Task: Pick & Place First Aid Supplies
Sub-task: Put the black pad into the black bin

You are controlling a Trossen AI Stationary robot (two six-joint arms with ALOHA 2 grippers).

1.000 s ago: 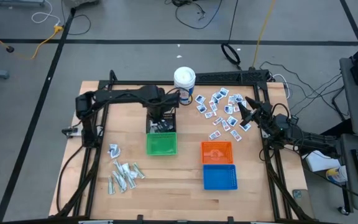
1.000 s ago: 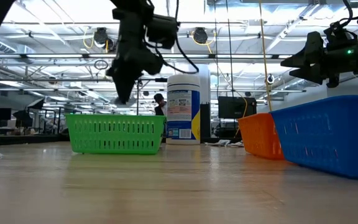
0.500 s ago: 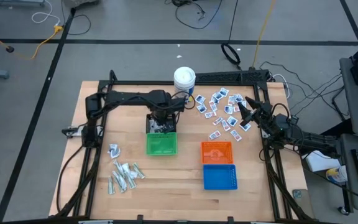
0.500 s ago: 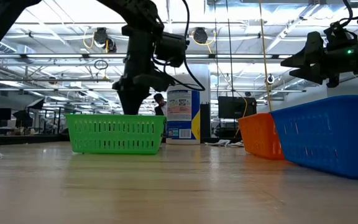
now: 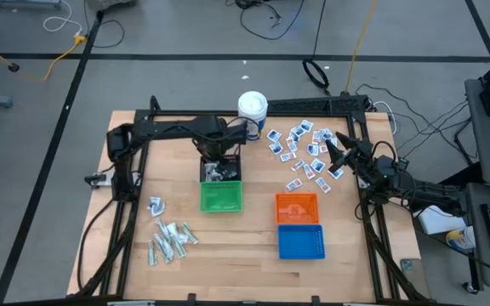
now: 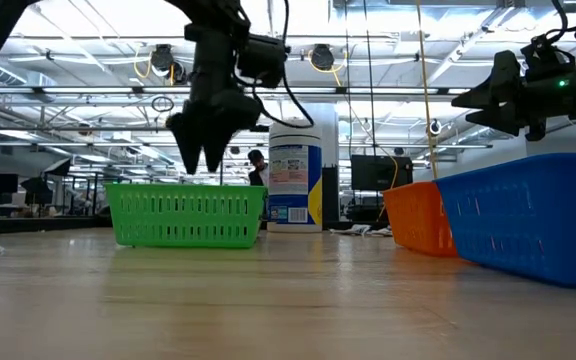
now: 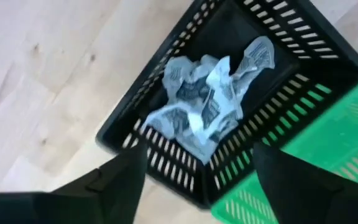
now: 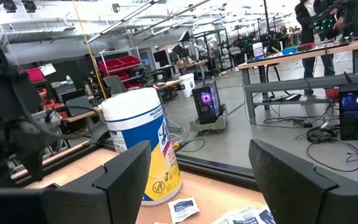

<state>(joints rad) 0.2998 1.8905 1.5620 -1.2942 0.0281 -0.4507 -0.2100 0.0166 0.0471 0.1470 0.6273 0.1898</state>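
Left dark two-finger gripper (image 6: 206, 160) hangs off table, fingers pointing down & spread apart, empty; its arm reaches across from table's left edge, wrist bent downward. Right dark two-finger gripper (image 5: 330, 150) held off table at right side, fingers parted, arm stretched in from right edge.

Left gripper (image 6: 205, 160) (fingers spread) hangs above the black basket (image 6: 185, 215).

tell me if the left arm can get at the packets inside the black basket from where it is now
Probably yes. The left gripper hangs open right above the black basket, and the crumpled packets in it lie uncovered, with nothing between them and the fingers.
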